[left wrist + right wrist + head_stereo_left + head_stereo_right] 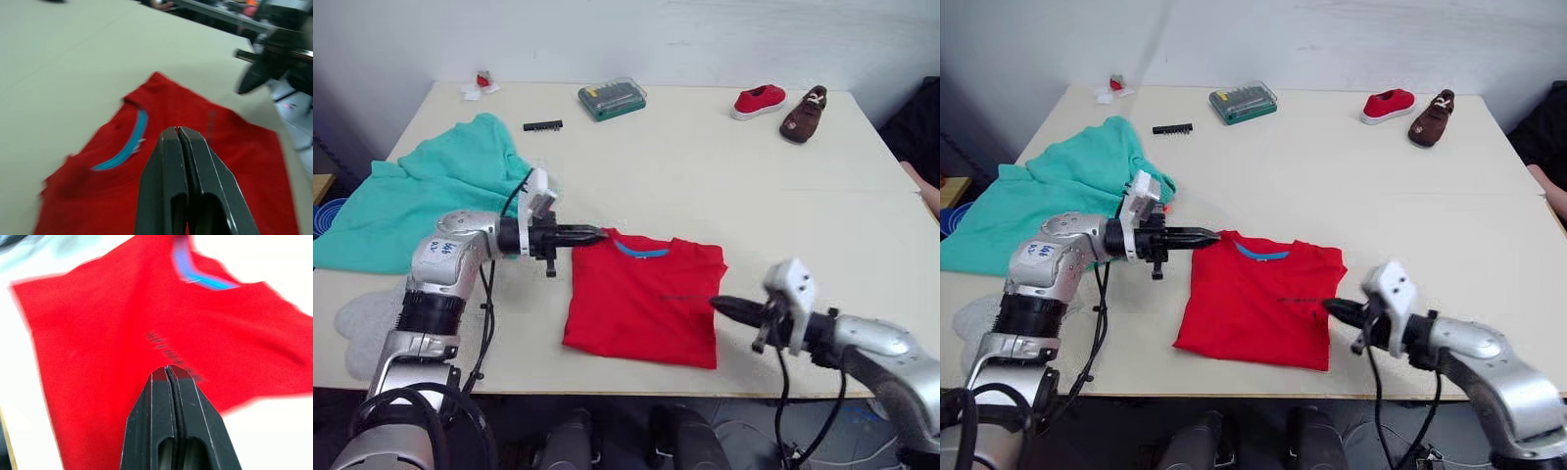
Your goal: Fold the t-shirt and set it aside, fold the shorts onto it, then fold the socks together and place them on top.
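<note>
The tabletop [705,186] is pale cream and smooth, with a thin seam across its right part. Behind it is a plain white wall.

The t-shirt [646,304] lies folded into a neat red block near the front edge, its blue collar band facing the far side. The left gripper [592,235] is just beside the t-shirt's top left corner, and its jaws are pressed together with nothing between them. The right gripper [722,305] points at the t-shirt's right edge, jaws pressed together too (nothing in them).

The shorts [421,196] lie spread and rumpled at the left side, partly hanging over the edge. The socks [367,328] lie at the front left corner, under the left arm.

At the far side sit a green case [612,99], a small black strip [542,125], a red shoe [759,101] and a brown shoe [804,114].
</note>
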Controlling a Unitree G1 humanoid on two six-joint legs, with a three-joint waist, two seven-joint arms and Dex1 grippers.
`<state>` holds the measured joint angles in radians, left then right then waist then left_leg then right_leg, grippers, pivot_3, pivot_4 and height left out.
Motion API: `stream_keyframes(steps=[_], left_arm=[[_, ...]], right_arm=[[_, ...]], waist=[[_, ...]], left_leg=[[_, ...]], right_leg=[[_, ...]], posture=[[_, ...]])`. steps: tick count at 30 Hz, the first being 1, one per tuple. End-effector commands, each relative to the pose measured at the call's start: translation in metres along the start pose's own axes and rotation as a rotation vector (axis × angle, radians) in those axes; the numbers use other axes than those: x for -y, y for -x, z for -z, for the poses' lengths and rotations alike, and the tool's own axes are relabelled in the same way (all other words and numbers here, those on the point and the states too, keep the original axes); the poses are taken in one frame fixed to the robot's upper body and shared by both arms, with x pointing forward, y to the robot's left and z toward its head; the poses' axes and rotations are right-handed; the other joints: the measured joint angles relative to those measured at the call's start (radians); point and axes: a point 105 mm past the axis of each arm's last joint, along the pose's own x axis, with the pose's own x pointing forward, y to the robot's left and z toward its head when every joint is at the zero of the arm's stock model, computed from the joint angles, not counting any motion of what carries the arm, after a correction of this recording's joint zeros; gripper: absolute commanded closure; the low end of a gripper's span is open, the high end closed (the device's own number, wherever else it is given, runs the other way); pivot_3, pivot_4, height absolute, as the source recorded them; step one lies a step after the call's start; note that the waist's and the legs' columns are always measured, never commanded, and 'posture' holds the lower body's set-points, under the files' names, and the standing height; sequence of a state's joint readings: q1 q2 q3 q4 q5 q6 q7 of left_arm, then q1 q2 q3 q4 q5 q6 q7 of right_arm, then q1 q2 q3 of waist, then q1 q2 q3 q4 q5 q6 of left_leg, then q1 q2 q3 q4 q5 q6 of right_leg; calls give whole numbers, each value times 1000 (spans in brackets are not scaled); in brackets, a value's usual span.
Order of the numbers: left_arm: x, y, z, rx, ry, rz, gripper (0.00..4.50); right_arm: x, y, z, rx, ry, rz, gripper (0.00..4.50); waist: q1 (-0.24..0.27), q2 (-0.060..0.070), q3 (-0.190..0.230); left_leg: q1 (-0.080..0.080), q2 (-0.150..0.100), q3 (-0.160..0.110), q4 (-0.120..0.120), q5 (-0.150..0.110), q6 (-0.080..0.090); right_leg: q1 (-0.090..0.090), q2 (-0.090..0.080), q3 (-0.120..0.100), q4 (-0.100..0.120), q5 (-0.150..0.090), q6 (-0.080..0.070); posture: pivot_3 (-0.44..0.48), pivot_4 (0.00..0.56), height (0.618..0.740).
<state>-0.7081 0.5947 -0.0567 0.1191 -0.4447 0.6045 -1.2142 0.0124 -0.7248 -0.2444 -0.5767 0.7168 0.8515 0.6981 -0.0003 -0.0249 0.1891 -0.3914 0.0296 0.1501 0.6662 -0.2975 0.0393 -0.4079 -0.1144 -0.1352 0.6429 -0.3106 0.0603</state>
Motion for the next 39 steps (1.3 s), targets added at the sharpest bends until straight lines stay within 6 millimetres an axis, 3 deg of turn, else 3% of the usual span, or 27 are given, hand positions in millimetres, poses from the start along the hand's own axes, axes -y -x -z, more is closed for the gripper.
stream_keyframes(steps=[1, 6, 12, 16, 17, 25, 32, 35, 39], left_arm=[[28, -8, -10, -2, -54, 134, 4500], [47, -6, -15, 18, -99, 231, 3315], [51, 3, -20, 29, -190, 208, 1433], [55, 8, -16, 12, -226, 219, 154], [55, 9, -16, 11, -232, 215, 67], [51, 11, -22, 29, -253, 165, 67], [54, 10, -23, 49, -259, 163, 67], [54, 10, -23, 53, -250, 160, 0], [52, 9, -26, 87, -234, 150, 0]], right_arm=[[-1, 17, -2, -27, -142, -12, 3893], [2, 25, 17, -103, -426, -34, 2155], [7, -2, 18, -81, -613, -109, 32], [17, -25, 32, -119, -661, -80, 0], [18, -30, 35, -133, -667, -81, 0], [-15, -68, 24, -174, -639, -272, 0], [2, -84, 20, -151, -636, -211, 0], [5, -83, 18, -139, -634, -205, 654], [6, -79, 20, -154, -591, -189, 2099]], waist=[[0, 1, 0], [-2, 1, 0], [-3, 2, 1], [-3, 2, 1], [-3, 2, 1], [-31, -1, -1], [-34, -1, -1], [-29, -1, -1], [-27, 0, -1]], left_leg=[[0, 0, 0, 0, 0, 0], [0, 0, 0, -1, 0, 0], [0, 0, 0, -2, 0, 0], [0, 0, 0, -2, 0, 0], [0, 0, 0, -2, 0, 0], [1, 1, 0, -3, 1, -1], [2, 1, 1, -5, 2, -4], [2, 1, 0, -5, 2, -4], [2, 1, 0, -5, 2, -4]], right_leg=[[0, 0, 0, 0, 0, 0], [0, 0, 0, 0, 0, 0], [-1, 0, 0, 0, 0, -1], [-1, 0, 0, 0, 0, -1], [-1, 0, 0, 0, 0, -1], [0, 0, 1, 2, 0, -1], [-1, 2, 0, 1, -1, -1], [-1, 2, 1, 1, -1, -1], [-1, 2, 1, 1, -1, -1]], posture=[[0, 150, 740], [0, 150, 740], [0, 150, 740], [0, 150, 740], [0, 150, 740], [0, 150, 740], [0, 150, 740], [0, 150, 740], [0, 150, 740]])
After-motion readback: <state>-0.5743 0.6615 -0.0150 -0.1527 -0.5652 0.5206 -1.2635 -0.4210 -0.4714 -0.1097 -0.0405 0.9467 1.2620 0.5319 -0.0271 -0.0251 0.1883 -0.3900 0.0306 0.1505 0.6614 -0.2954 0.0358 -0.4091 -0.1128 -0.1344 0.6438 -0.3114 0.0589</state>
